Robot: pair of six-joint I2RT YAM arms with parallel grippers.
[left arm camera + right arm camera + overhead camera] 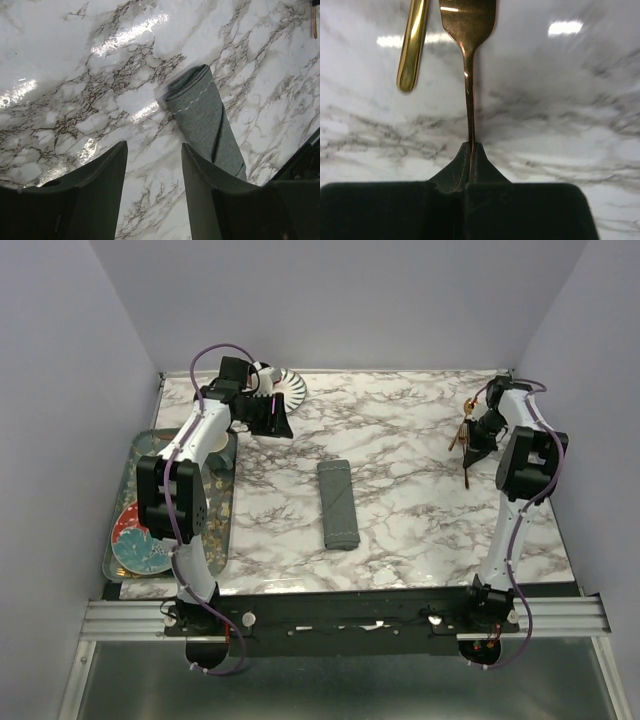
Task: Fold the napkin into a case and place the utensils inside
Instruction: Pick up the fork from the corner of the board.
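Observation:
The napkin (338,504) lies mid-table as a long narrow dark grey case, also seen in the left wrist view (205,117) with its stitched hem showing. My right gripper (471,145) is shut on the thin handle of a copper fork (468,30), whose head points away from the camera. A second gold utensil (412,45) lies just left of the fork. In the top view both utensils (462,430) are at the right, by my right gripper (474,445). My left gripper (154,145) is open and holds nothing, hovering at the back left (270,412), apart from the case.
A striped saucer (290,388) stands at the back left, just behind the left gripper. A green tray (118,510) with coloured plates (135,540) sits along the left edge. Walls close in the table on three sides.

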